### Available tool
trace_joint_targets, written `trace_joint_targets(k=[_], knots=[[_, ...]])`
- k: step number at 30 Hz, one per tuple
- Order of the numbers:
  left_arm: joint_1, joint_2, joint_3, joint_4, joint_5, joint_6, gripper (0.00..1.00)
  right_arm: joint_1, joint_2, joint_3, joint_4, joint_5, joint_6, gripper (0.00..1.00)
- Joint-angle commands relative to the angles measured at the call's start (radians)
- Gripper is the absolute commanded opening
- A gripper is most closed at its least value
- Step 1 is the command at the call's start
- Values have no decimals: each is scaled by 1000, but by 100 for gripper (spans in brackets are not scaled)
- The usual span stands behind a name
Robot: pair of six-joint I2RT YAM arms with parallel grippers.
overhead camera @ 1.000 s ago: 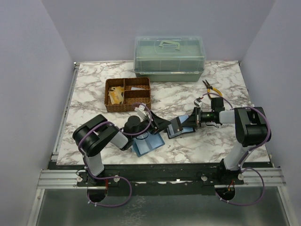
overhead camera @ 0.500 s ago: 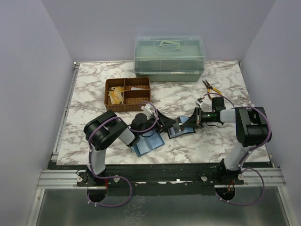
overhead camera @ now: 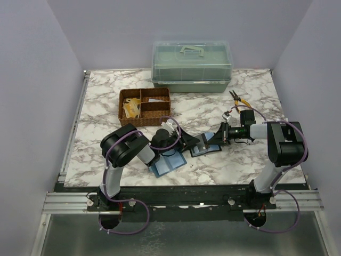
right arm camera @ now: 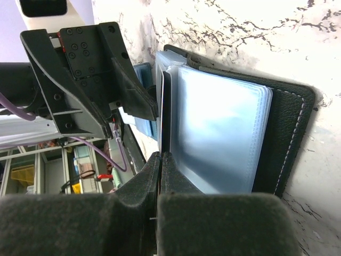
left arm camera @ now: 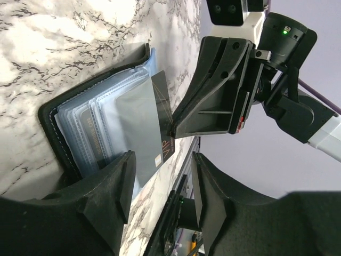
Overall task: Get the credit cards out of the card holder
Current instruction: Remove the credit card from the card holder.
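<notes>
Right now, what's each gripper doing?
Left gripper: open, jaws around the dark card.
Right gripper: shut on the edge of the dark card.

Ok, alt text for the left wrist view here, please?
An open black card holder lies on the marble table, a dark card marked VIP sticking out of its clear sleeves. The left gripper is open with a finger on either side of the card's free end; the right gripper, shut, meets the card's edge from opposite.
</notes>
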Motion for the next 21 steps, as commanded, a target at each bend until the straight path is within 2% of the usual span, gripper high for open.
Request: trace_joint_targets(k=[1, 3, 7, 11, 15, 21], knots=[[-4, 37, 13, -33, 8, 17, 50, -5, 3, 27, -21, -1, -22, 0], [-3, 45, 22, -41, 12, 16, 47, -5, 18, 29, -22, -9, -24, 3], [-4, 59, 34, -66, 24, 14, 33, -5, 40, 37, -31, -16, -29, 19], [-4, 71, 35, -79, 28, 11, 24, -5, 61, 39, -26, -16, -30, 26], [-4, 83, 35, -81, 32, 8, 20, -5, 78, 45, -28, -24, -33, 32], [-4, 105, 47, -83, 48, 5, 18, -11, 114, 52, -23, -41, -32, 33]])
